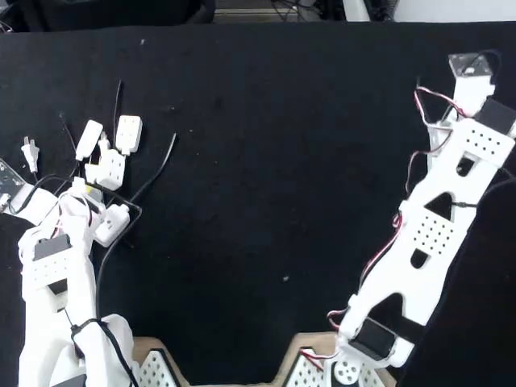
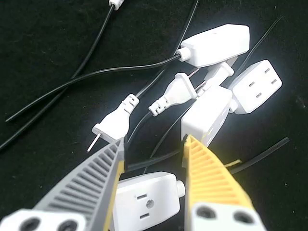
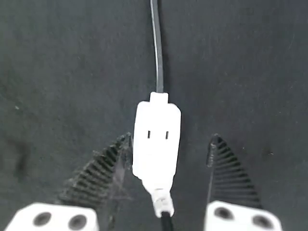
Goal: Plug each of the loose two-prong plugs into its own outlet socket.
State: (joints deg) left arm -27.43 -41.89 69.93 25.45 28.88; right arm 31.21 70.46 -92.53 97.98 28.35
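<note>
Left gripper [image 1: 85, 193]: high view, lower left of frame, poised over the heap of white pieces; judged to be there to pick one piece out of the tangle.
Heap: left side of frame on the black table [image 1: 258, 121]. A lone plug [image 1: 30, 153] lies at the far left, with sockets [image 1: 129, 133] bunched to its right and cables [image 1: 157, 169] crossing between them.
Right arm [image 1: 451, 193]: right side of frame, well apart from the heap.
Left gripper, wrist view [image 2: 154, 142]: fingers spread, nothing pinched.
Near socket [image 2: 144, 199]: lower centre, face up, between the grey and yellow fingers; judged lined up for a grasp.
Near plug [image 2: 113, 127]: just beyond the grey fingertip, prongs bare and pointing lower left, unplugged.
Second plug [image 2: 173, 94]: centre, prongs toward the sockets at right. Whether it is seated cannot be told.
Right gripper [image 3: 171, 138]: fingers spread to either side of a piece, not squeezing it.
Slotted socket [image 3: 156, 139]: centre, two slots facing up, closer to the finger at left. A cable [image 3: 156, 48] runs to the top of the frame and another lead leaves toward the bottom. Judged straddled with the gripper on the move, not about to close.
Writing: none legible on any piece.
</note>
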